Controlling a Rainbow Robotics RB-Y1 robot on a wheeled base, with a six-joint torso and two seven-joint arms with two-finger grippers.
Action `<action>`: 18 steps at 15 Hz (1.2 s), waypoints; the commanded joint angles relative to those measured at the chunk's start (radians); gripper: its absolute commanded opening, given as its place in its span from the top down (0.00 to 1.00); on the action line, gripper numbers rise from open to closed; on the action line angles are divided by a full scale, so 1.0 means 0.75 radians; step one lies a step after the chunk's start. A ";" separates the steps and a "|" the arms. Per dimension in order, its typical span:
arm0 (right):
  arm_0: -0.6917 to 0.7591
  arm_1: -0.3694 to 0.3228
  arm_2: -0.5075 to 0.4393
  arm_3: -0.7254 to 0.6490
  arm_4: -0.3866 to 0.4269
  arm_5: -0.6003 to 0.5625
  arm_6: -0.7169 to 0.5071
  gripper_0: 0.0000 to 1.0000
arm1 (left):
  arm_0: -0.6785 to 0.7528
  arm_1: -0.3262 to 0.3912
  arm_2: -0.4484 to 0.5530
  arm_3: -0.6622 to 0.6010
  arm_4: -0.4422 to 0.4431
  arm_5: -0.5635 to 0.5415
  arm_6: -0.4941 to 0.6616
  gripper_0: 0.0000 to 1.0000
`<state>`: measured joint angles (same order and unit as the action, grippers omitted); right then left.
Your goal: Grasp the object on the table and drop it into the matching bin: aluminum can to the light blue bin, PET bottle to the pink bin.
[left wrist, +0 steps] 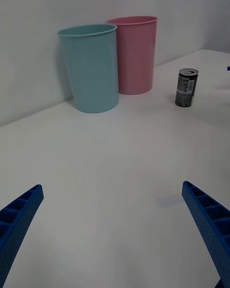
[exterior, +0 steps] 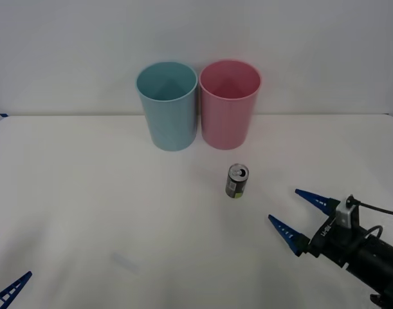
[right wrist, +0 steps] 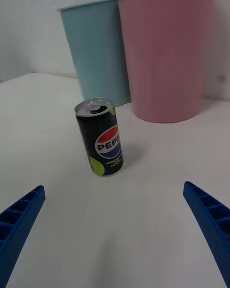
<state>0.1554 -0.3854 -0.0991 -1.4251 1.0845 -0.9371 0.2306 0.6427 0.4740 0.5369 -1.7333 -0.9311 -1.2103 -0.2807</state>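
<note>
- The left tool hangs above the white bench, its blue fingers spread wide.
- Far ahead stand a light blue bin and a pink bin, touching.
- The can stands upright near the pink bin, apart from it.

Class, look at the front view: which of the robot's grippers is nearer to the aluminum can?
Right. The right gripper hovers open just beside the aluminum can; the left gripper waits open at the table's near left corner, far off.

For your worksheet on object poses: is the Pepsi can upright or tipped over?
Upright: the Pepsi can stands on its base on the table, silver top up.
</note>
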 commanded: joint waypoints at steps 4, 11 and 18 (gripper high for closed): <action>-0.160 0.142 0.003 0.141 0.115 0.071 0.008 0.00 | 0.000 0.000 0.000 0.000 0.000 0.000 0.000 0.00; -0.291 0.164 0.083 0.278 0.119 0.135 0.034 0.00 | 0.000 0.000 0.000 0.000 0.000 0.000 0.000 0.00; -0.338 0.197 0.202 0.278 0.110 0.274 0.036 0.00 | 0.000 0.000 0.000 0.000 0.000 0.000 0.000 0.00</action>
<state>-0.0953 -0.2411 0.0433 -1.2163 1.1672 -0.7424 0.2575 0.6427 0.4740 0.5369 -1.7334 -0.9311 -1.2103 -0.2807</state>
